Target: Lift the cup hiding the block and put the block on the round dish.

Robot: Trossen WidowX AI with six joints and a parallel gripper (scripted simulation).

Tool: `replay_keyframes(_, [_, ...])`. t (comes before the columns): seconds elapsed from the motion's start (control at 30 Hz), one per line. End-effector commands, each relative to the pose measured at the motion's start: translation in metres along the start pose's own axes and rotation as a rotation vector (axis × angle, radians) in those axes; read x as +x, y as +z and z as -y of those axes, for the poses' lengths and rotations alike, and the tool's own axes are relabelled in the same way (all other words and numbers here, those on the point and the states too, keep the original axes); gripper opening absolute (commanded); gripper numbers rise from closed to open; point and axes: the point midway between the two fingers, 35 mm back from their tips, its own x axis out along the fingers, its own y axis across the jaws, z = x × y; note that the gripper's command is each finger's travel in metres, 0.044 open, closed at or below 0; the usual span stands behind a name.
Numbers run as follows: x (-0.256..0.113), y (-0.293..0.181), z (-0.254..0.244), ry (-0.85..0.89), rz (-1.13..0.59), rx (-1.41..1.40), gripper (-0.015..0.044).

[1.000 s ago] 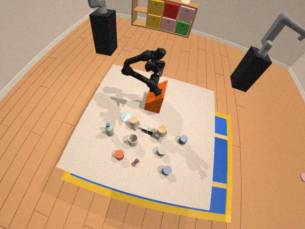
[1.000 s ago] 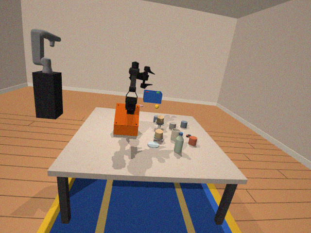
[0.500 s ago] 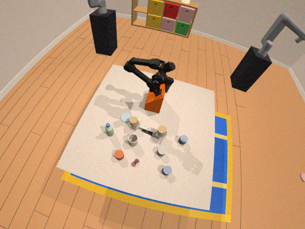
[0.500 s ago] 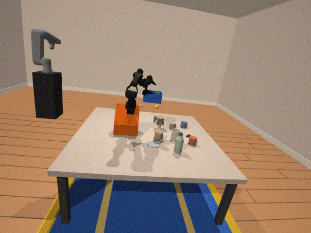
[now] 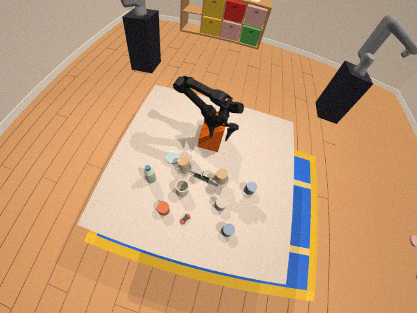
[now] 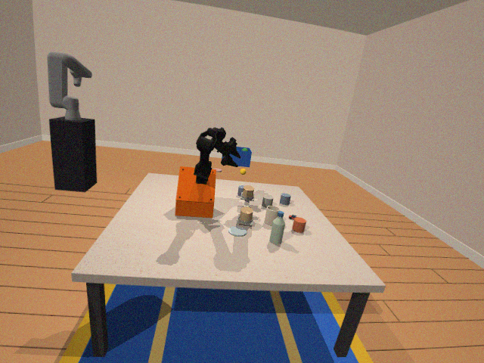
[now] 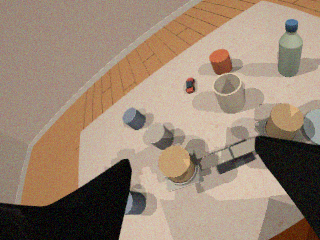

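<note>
My gripper point(image 5: 219, 137) point(image 6: 237, 161) point(image 7: 194, 155) is open and empty, high above the table beside the orange base. One tan cup point(image 5: 184, 163) point(image 6: 246, 215) point(image 7: 284, 121) stands upright on the balance end beside the round dish. The other tan cup point(image 5: 221, 175) point(image 6: 247, 192) point(image 7: 176, 164) stands upright on the far end. The balance point(image 5: 202, 176) point(image 7: 236, 163) lies between them; I cannot tell clearly which end is lower. The pale blue round dish point(image 5: 172, 156) point(image 6: 237, 231) point(image 7: 314, 125) has nothing visible on it. The block is hidden from view.
Near the balance stand a green bottle point(image 5: 150, 175) point(image 6: 277, 231) point(image 7: 290, 54), a beige mug point(image 5: 182, 192) point(image 7: 231, 98) and a grey cylinder point(image 5: 220, 204). Farther out are a red cylinder point(image 5: 163, 208), a toy car point(image 5: 185, 218) and two blue cylinders point(image 5: 250, 188) point(image 5: 228, 229).
</note>
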Motion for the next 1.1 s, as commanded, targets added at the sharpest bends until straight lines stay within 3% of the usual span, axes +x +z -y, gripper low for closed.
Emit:
replay_keyframes(0.0, [0.014,-0.019,0.013,-0.064,-0.037,-0.114,0.0440])
replay_keyframes(0.3, [0.036,-0.056,0.049,-0.193,-0.130,-0.352,0.0440])
replay_keyframes(0.5, [0.038,-0.057,0.050,-0.199,-0.145,-0.375,0.0440])
replay_keyframes(1.07, [0.073,-0.044,0.066,-0.194,-0.486,-0.820,0.0440])
